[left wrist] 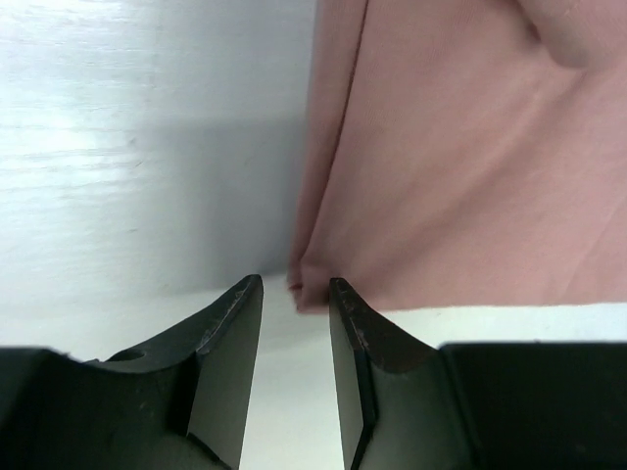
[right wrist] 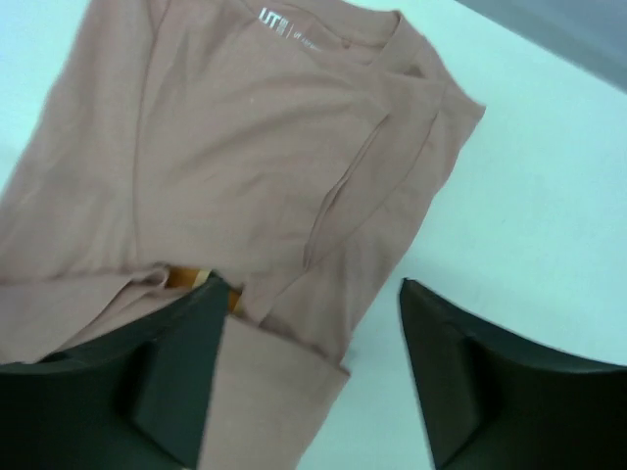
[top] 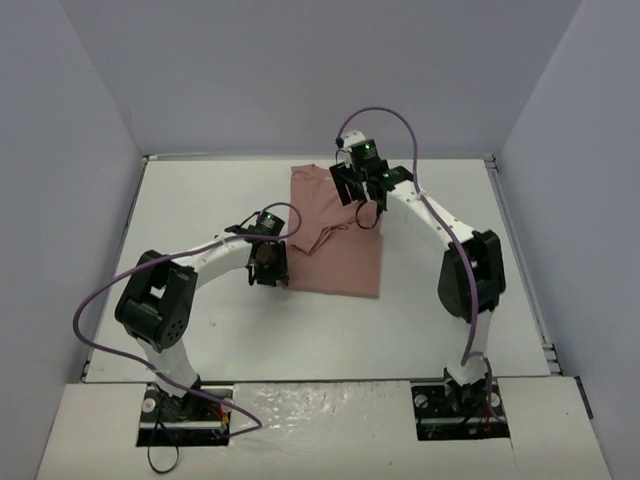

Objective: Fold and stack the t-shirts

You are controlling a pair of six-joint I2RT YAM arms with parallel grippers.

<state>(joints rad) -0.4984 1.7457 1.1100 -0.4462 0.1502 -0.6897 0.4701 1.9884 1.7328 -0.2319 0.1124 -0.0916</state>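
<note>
One dusty-pink t-shirt [top: 335, 250] lies partly folded on the white worktop [top: 200, 200], around the middle and toward the far side, with my two arms closing in from either flank.

My left fingers [left wrist: 253, 299] sit low at the shirt's near left corner. They stand slightly apart with only a narrow gap, and bare worktop shows through it. The corner's doubled hem lies right at the tips. Nothing looks clamped, though whether a tip touches the cloth I cannot tell. From above, my own wrist covers that corner, and the left wrist view cuts off all but this one edge of the shirt.

My right fingers [right wrist: 191, 333] are spread wide over the shirt's far right part. One finger hangs above the cloth and the other above bare worktop, with a folded edge running between them and nothing held. From above, the wrist hides the fabric beneath it.

The neck label [right wrist: 269, 18] reads "UT" in white, and the smaller line beside it is too blurred to read. The chest print [right wrist: 191, 277] shows only as an orange sliver under a fold, the rest buried.
</note>
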